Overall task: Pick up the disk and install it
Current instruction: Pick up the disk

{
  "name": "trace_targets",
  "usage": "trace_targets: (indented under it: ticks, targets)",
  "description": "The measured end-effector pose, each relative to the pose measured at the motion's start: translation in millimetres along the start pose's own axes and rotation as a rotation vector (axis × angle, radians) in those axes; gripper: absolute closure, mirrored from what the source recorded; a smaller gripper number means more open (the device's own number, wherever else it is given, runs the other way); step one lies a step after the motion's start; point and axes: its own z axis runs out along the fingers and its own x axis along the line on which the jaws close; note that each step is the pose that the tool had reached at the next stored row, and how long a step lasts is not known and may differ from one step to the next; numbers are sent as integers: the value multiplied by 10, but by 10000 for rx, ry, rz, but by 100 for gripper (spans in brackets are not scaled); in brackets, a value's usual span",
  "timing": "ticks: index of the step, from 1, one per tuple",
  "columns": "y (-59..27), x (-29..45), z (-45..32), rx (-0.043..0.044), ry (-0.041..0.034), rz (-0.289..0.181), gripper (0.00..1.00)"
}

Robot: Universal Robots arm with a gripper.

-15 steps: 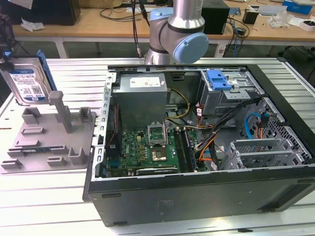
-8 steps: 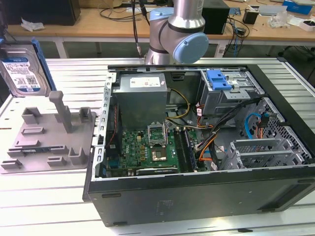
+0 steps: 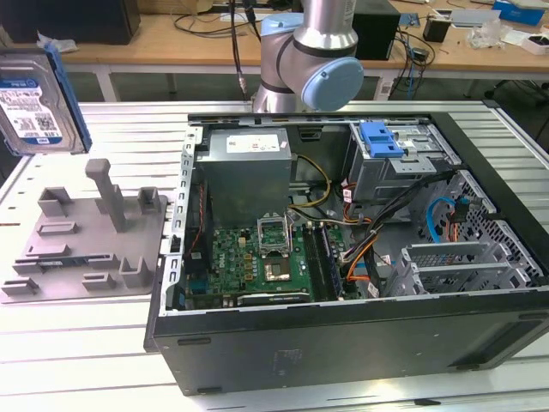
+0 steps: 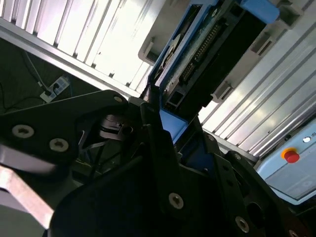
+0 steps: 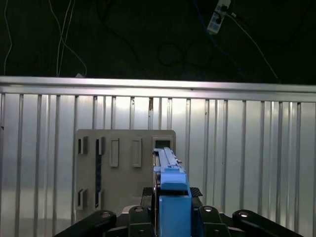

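The disk [image 3: 34, 101], a silver drive with a white-and-blue label in a blue carrier, hangs in the air at the exterior view's far left, above the grey fixture [image 3: 86, 232]. In both wrist views my gripper [image 5: 172, 200] is shut on the carrier's blue end. The first wrist view shows the disk [image 5: 168, 163] edge-on, rising from between the black fingers [image 5: 148, 195] over the fixture [image 5: 123, 168]. The second wrist view has the disk [image 4: 207, 49] with its dark underside and connector showing, and the gripper [image 4: 165, 118] clamped on the blue frame.
The open computer case [image 3: 343, 343] lies on the ribbed metal table [image 3: 86, 360]. Inside are a grey power-supply box [image 3: 249, 172], a motherboard [image 3: 257, 257], cables, and a drive cage with a blue latch [image 3: 382, 142]. The arm's elbow [image 3: 309, 69] stands behind the case.
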Motion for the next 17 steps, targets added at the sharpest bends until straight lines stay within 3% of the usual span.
trace_targets:
  ticks: [9, 12, 14, 17]
  targets:
    - [11, 4, -339, 0, 28, 1, 63]
    - [16, 7, -509, 0, 47, 1, 63]
    - [18, 7, -571, -3, 57, 2, 63]
    - [18, 7, -573, -1, 67, 2, 63]
